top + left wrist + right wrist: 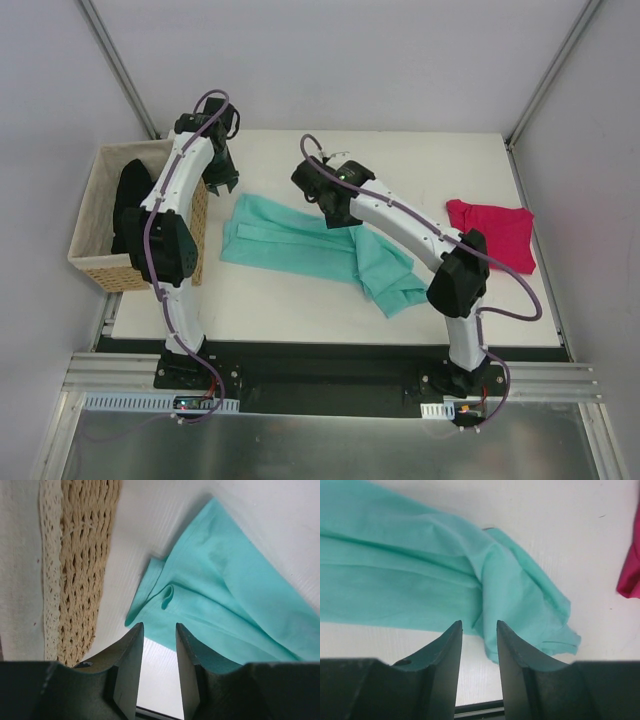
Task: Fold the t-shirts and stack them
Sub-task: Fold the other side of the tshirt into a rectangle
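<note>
A plain teal-green t-shirt [300, 245] is seen at the centre of the white bench [440, 165], and a plain magenta-pink t-shirt [495, 232] at the right. Black cloth [130, 195] is seen in the tan woven basket [120, 272], lined in off-white, at the left. The left arm [178, 175] and right arm [400, 215] are coloured white with black joints, and purple cables [520, 310] are strung along them.

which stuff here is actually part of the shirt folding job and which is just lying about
Job:
- teal t-shirt, half folded
- pink t-shirt, far right
- black cloth in the woven basket, probably more shirts

Lying about:
- the woven basket itself
</note>
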You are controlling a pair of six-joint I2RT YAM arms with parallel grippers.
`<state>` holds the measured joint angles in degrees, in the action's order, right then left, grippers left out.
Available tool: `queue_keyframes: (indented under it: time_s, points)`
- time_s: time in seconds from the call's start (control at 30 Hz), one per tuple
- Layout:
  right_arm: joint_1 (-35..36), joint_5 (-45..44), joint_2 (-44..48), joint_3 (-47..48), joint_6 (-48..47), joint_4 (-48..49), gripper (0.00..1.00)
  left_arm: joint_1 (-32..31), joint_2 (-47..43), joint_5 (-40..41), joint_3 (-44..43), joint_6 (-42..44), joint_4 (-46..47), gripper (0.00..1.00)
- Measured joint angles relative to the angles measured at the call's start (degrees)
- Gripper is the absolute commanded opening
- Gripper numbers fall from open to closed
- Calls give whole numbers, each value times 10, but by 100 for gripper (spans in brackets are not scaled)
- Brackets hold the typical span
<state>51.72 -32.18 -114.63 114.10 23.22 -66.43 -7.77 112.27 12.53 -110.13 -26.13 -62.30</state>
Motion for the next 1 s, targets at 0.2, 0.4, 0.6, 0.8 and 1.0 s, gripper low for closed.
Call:
queue_keyframes:
  time_s: [0.2,0.4,0.6,0.8,1.0]
  points:
    - [-75,-7,0,-22,-26,7,37,0,35,0,-59,0,-16,32]
    - [-156,-10,-13,-49,-52,22,37,0,65,0,-61,0,-35,32]
    - [-187,-9,-40,-49,-78,44,37,0,69,1,-65,0,-45,32]
    - [-191,14,-58,-88,-87,80,37,0,69,2,-70,-3,-48,33]
    - [-201,51,-58,-148,-86,107,36,0,69,13,-69,-7,-51,33]
